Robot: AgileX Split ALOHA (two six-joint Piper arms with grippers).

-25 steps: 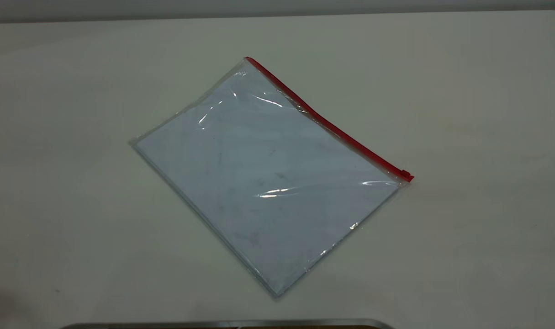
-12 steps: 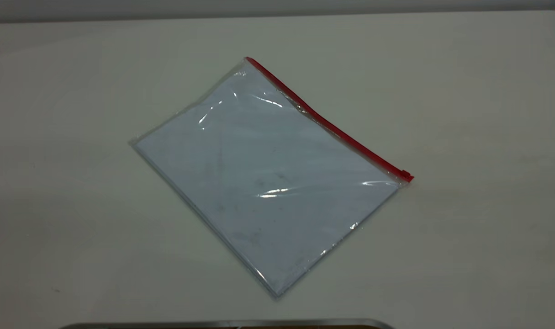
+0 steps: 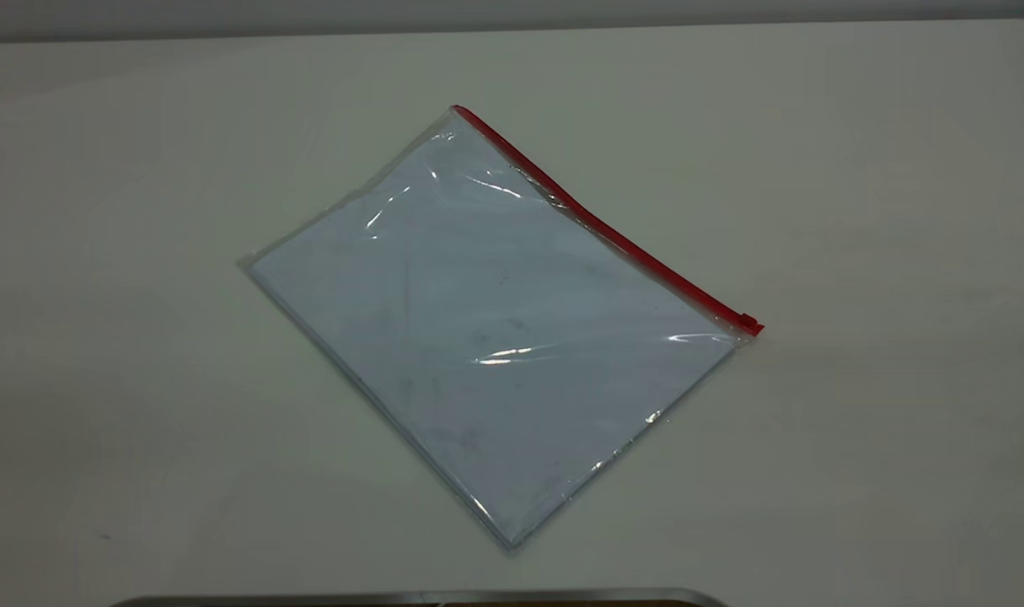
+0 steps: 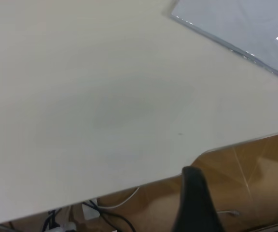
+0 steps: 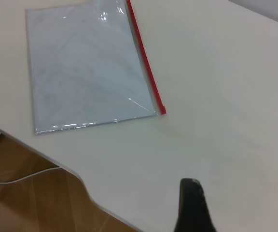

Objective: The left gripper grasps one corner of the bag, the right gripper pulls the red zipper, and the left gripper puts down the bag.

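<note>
The bag [image 3: 495,329] lies flat in the middle of the white table [image 3: 857,211], turned diagonally, with white paper showing through. The red zipper [image 3: 596,221] runs along its far right edge, and its slider tab [image 3: 749,324] sits at the right corner. Neither gripper shows in the exterior view. The left wrist view shows part of my left gripper [image 4: 195,198] off the table's edge, far from the bag's corner [image 4: 245,24]. The right wrist view shows part of my right gripper [image 5: 191,205] above the table, well short of the bag [image 5: 86,72] and slider tab [image 5: 161,110].
A metal-rimmed edge [image 3: 419,597] shows at the near middle of the exterior view. Cables [image 4: 105,212] and a wooden floor [image 4: 255,164] lie below the table's edge in the left wrist view.
A faint shadow at the table's near left corner has faded. The bag has not moved.
</note>
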